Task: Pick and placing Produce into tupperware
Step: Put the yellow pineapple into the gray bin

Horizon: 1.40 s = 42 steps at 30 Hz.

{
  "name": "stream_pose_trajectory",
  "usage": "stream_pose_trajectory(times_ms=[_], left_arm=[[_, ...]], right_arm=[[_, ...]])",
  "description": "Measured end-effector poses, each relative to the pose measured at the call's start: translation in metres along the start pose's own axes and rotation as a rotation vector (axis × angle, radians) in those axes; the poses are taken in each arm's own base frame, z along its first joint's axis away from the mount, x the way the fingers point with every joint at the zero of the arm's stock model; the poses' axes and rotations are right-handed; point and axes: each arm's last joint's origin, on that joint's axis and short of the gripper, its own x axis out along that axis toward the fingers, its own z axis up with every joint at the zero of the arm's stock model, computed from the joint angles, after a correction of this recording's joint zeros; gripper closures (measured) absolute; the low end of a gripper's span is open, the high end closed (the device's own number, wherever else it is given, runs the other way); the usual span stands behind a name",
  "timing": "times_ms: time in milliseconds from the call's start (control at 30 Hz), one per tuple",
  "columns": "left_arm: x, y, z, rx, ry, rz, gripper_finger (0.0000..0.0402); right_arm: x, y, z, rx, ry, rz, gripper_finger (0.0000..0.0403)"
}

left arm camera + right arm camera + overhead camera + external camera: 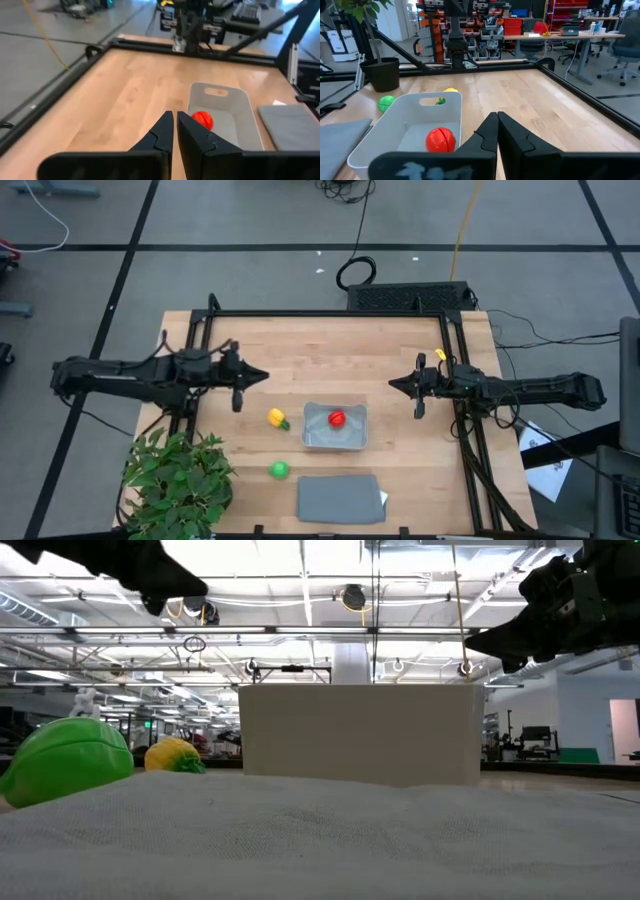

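High view first: I find the red piece (337, 419) already lying in the tray (335, 442), with the yellow piece (277, 418) just beside the tray's left wall and the green piece (279, 470) nearer the front edge, close to the plant (178, 480). One of three is placed, by my judgement; the task stands between picks.

My left gripper (238, 380) hangs over bare wood behind and to the left of the yellow piece, fingers pressed together and holding nothing. My right gripper (418, 387) waits off the tray's right side, likewise clenched and empty.

The next move, as I judge it, falls to the left arm: spread the fingers, travel toward the yellow piece, and descend over it without nudging it against the tray wall.

Surface: pale wood table (280, 345) within a black frame; a flat grey slab (340, 498) lies in front of the tray. Grey floor with cables surrounds it; shelving, desks and chairs fill the room beyond.
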Motion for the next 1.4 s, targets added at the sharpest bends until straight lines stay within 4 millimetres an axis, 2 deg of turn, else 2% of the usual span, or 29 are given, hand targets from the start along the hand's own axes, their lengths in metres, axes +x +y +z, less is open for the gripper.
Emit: stream_pose_trajectory(times_ms=[200, 367, 467, 667, 867, 1067, 1400], left_arm=[[0.024, 0.003, 0.002, -0.003, 0.089, -0.006, 0.0376], [0.041, 0.005, -0.006, -0.006, 0.170, 0.009, 0.0376], [0.049, 0.004, -0.014, 0.080, 0.239, 0.000, 0.0376], [0.062, 0.001, -0.026, 0.082, 0.326, -0.061, 0.0375], [0.062, -0.001, -0.033, 0.072, 0.403, -0.129, 0.0369], [0.059, -0.006, -0.037, 0.108, 0.437, -0.209, 0.0300], [0.059, -0.010, -0.035, 0.140, 0.415, -0.247, 0.0123]], right_arm=[[0.000, 0.000, 0.000, 0.001, 0.005, 0.003, 0.0403], [0.000, 0.000, -0.001, 0.019, 0.015, 0.003, 0.0403], [0.000, 0.000, -0.002, 0.027, 0.016, 0.004, 0.0403], [0.000, 0.000, -0.003, 0.027, 0.030, 0.003, 0.0403], [0.000, 0.000, -0.003, 0.027, 0.031, 0.003, 0.0403], [0.000, 0.000, -0.003, 0.027, 0.032, 0.003, 0.0403], [0.000, 0.000, -0.004, 0.027, 0.041, 0.002, 0.0403]])
